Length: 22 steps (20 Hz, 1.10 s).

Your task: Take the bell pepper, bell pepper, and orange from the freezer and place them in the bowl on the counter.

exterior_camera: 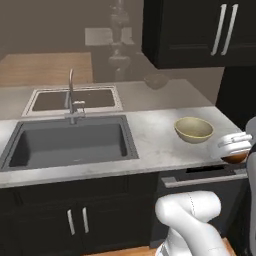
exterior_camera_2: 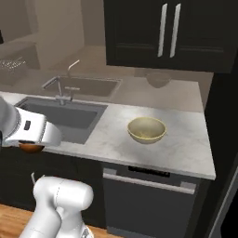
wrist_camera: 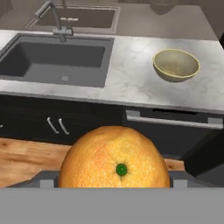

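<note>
My gripper (wrist_camera: 114, 183) is shut on the orange (wrist_camera: 114, 158), a round fruit with a green stem dot that looms large in the hand view. In the left base view the orange (exterior_camera: 235, 158) hangs under the white hand (exterior_camera: 234, 142), off the counter's front edge and to the right of the bowl (exterior_camera: 194, 129). The pale-yellow bowl (exterior_camera_2: 147, 129) stands empty on the marbled counter (exterior_camera_2: 176, 144), right of the sink. From the hand, the bowl (wrist_camera: 176, 64) lies ahead and to the upper right. The bell peppers and the freezer are out of view.
A dark sink (exterior_camera: 70, 141) with a faucet (exterior_camera: 72, 97) takes up the counter's left half. A duller grey-tan reflection of the bowl shows behind the counter. Dark upper cabinets (exterior_camera_2: 162, 32) hang above. Under the counter is a closed dishwasher.
</note>
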Motion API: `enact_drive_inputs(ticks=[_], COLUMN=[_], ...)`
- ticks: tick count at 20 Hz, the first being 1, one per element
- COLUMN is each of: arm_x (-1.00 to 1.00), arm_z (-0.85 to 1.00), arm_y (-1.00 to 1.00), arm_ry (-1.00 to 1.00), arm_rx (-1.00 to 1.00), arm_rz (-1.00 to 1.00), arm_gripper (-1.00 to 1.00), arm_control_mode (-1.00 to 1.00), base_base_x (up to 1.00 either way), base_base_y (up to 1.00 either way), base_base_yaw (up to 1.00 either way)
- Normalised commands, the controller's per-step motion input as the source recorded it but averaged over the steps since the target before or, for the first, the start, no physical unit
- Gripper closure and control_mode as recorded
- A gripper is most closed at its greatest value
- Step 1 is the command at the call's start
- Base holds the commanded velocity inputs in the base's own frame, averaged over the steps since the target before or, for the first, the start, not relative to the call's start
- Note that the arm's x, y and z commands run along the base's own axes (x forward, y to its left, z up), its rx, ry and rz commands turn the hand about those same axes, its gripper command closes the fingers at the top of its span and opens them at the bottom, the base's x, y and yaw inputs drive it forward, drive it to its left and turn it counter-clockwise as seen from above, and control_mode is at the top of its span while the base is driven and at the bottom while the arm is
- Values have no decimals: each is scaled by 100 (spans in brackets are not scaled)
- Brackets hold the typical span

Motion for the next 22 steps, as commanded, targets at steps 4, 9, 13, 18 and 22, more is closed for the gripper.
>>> enact_drive_inputs(ticks=[4,9,13,18,22], arm_x=[0,0,0,0,0], arm_z=[0,0,0,0,0], arm_y=[0,0,0,0,0], arm_ry=[0,0,0,0,0], arm_rx=[0,0,0,0,0], arm_rz=[0,0,0,0,0], arm_gripper=[100,100,100,100,100], arm_control_mode=[100,100,100,100,100], base_base_x=[21,10,33,56,52], base_base_y=[-6,-4,-7,-11,-48], base_base_yaw=[-44,-46,-23,12,22])
